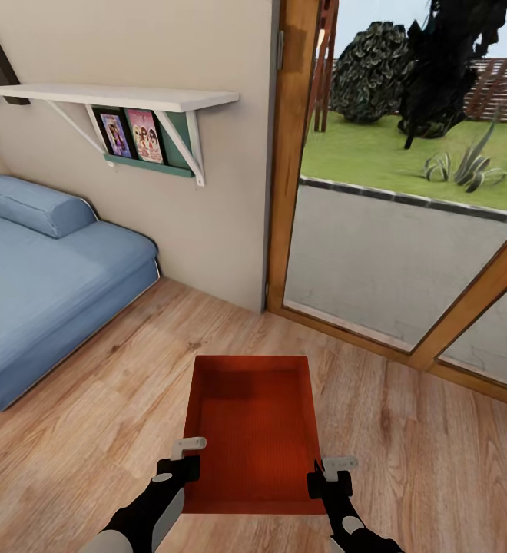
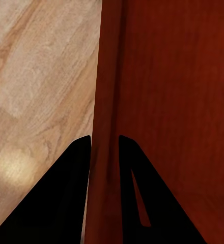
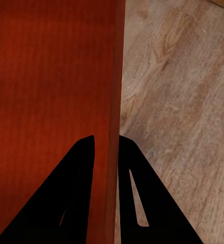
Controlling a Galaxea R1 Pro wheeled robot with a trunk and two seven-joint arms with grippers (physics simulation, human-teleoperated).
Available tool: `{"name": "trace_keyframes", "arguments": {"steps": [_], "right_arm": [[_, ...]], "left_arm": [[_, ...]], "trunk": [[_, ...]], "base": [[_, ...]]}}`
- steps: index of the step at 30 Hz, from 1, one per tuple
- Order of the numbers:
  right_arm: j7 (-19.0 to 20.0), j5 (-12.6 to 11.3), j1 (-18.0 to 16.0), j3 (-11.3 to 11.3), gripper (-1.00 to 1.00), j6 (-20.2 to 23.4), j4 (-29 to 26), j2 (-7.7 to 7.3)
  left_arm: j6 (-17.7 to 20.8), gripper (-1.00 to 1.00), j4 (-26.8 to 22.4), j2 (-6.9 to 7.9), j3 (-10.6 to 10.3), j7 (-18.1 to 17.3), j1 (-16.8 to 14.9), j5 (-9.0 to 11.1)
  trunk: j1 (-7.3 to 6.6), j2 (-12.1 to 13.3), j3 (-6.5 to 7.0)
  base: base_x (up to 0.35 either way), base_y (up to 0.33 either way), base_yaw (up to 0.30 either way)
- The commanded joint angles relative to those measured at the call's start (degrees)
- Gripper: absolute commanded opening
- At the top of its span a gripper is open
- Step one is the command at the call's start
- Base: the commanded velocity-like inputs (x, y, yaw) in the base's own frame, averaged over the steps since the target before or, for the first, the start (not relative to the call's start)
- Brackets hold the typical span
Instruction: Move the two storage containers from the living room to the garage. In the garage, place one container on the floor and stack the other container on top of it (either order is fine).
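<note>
Living room, wood plank floor (image 1: 92,430). One storage container (image 1: 255,430), red-orange and open-topped, sits low centre of the head view, between the two arms; whether it rests on the planks or is lifted just off them I cannot tell.

Left hand (image 1: 184,455) straddles the container's left wall, one finger outside, one inside. Right hand (image 1: 332,474) does the same on the right wall. Both look clamped onto the thin walls.

Step in hand, by my reading: the first carry, box gripped two-handed, garage not yet reached. Next move calls for keeping both grips level and matched while the base turns away from the glass door (image 1: 407,230) at upper right, clear of the blue sofa (image 1: 46,284) at left.

Head view gives the room: sofa, wall shelf (image 1: 115,96) with picture books, garden beyond the glass. Left wrist view gives what it cannot: the wall (image 2: 106,101) running straight between the dark fingers (image 2: 66,203), pinched close. Right wrist view confirms the same on its wall (image 3: 114,91).
</note>
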Motion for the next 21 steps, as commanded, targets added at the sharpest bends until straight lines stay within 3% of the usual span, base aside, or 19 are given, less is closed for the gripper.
{"name": "trace_keyframes", "arguments": {"steps": [1,11,18,21], "right_arm": [[-0.31,0.34,-0.07,-2.38,-1.00,-0.08,-0.18,0.04],[-0.31,0.22,-0.07,-2.38,-1.00,0.00,-0.18,0.06],[-0.31,0.22,-0.07,-2.38,-1.00,-0.02,-0.18,0.04],[-0.31,0.22,-0.07,-2.40,-1.00,-0.01,-0.18,0.04]], "left_arm": [[0.37,-1.00,-0.12,0.04,0.01,0.92,0.03,-0.13],[0.37,-1.00,-0.08,0.04,0.01,0.93,0.03,-0.13],[0.37,-1.00,-0.11,0.04,0.01,0.91,0.03,-0.13],[0.37,-1.00,-0.12,0.04,0.01,0.91,0.03,-0.13]], "trunk": [[0.00,-0.03,-0.04],[0.00,-0.03,-0.04],[-1.54,2.78,1.22],[-1.54,2.78,1.22]], "base": [[0.000,0.000,0.000],[0.000,0.000,0.000],[0.000,0.000,0.000],[0.000,0.000,0.000]]}}
